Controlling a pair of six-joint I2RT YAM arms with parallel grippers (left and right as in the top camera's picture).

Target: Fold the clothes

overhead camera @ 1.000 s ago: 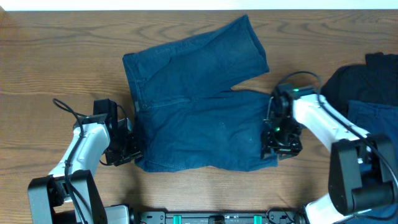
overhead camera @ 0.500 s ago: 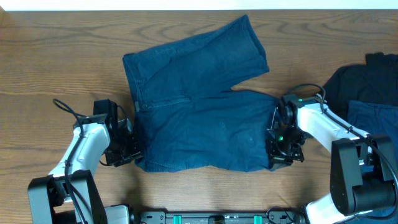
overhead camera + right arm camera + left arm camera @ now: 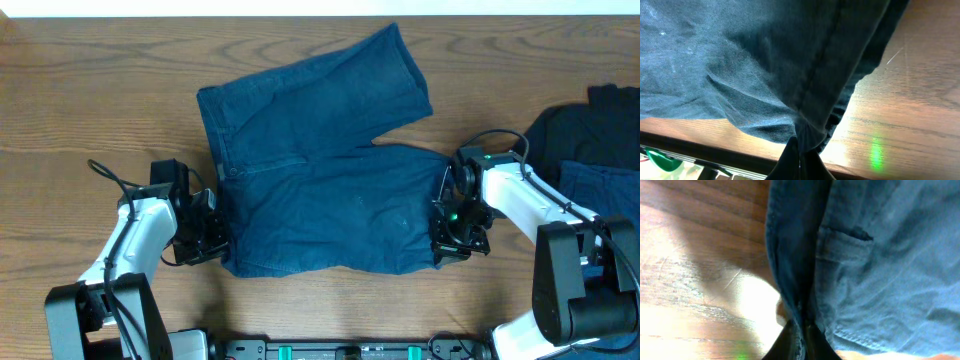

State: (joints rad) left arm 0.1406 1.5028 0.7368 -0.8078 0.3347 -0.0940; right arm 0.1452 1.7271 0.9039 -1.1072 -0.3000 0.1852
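Denim shorts [image 3: 320,170]: dark blue, spread flat on the wooden table [image 3: 90,90]; waistband at the left end, two short legs at the right end, the far leg angled up and away.
Left gripper [image 3: 212,238]: at the near corner of the waistband, jaws pinched narrow on the waistband edge; in the wrist view the fingertips [image 3: 785,342] meet over a ridge of denim.
Change at left: a second ago the jaws stood part open beside the waistband; they have now closed onto it, and the arm has hardly moved.
Right gripper [image 3: 447,243]: at the outer hem of the near leg, jaws clamped narrow on the hem; in the wrist view the fingertips [image 3: 787,160] close on a bunched fold of cloth.
Change at right: a second ago this gripper sat part open and slightly higher at the hem; it has since lowered and shut on it.
Shorts relative to grippers: the near edge runs from one gripper to the other; the rest of the cloth lies beyond both, unchanged in outline.
Black garment [image 3: 570,125]: outward of the right gripper, apart from the shorts, with a blue cloth [image 3: 600,185] on it.
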